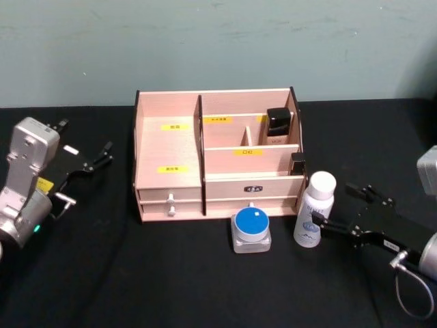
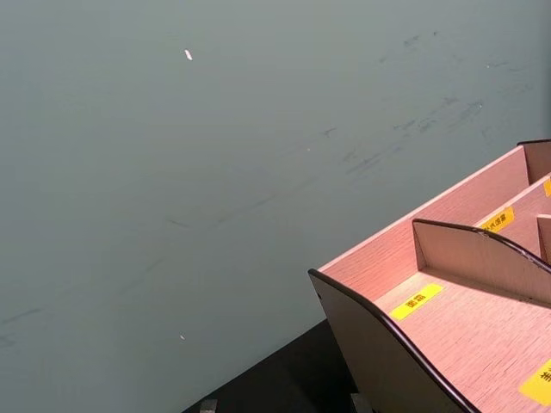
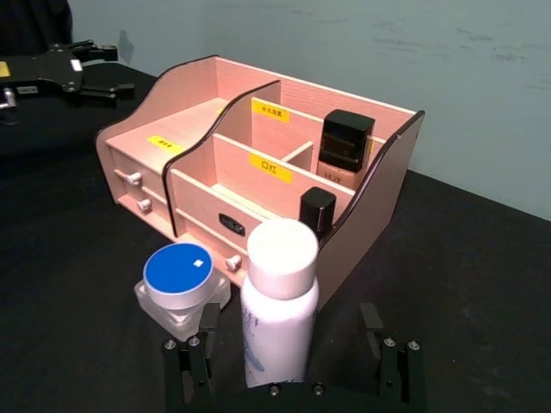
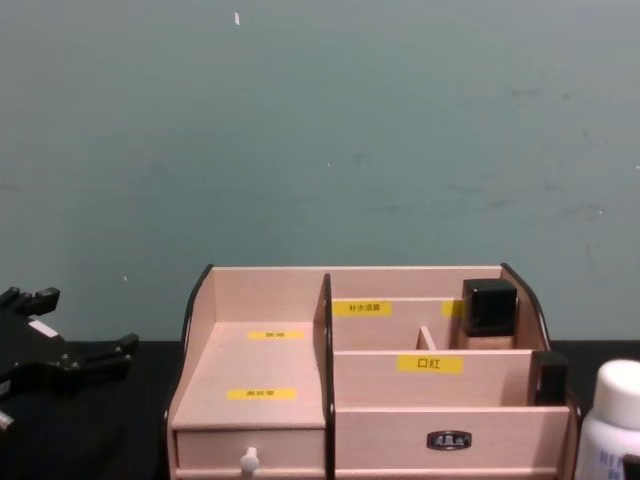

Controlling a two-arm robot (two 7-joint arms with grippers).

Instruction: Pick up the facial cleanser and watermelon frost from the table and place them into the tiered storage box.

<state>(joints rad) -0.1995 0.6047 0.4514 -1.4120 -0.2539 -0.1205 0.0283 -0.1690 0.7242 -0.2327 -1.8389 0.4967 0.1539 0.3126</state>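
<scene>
**Right gripper straddles the white bottle at the box's front corner**

Nearest the robot, on the black counter (image 1: 136, 273), the right gripper (image 1: 332, 205) reaches in from the right. It is spread wide, with its fingers (image 3: 196, 366) on either side of the white bottle (image 1: 315, 212). The right wrist view shows a gap on both sides, so it is not pinching anything. The bottle stands upright with its white cap on, just beside the front right corner of the tiered storage box (image 1: 167, 147).

Just to the bottle's left sits the blue-lidded jar (image 1: 251, 229). It is upright on the counter, directly in front of the right one of the box's three front drawers (image 1: 171, 195).

On the left, the left gripper (image 1: 82, 181) hovers beside the box's left panel, well apart from both containers. It is also spread and holds nothing.

Farther back, the box faces the robot, with yellow labels on its steps (too small to read). A black-topped item (image 1: 297, 164) stands in its right front compartment. A black-capped bottle (image 1: 278, 126) stands in the rear right compartment. Behind it all is a teal wall (image 1: 218, 41).
</scene>
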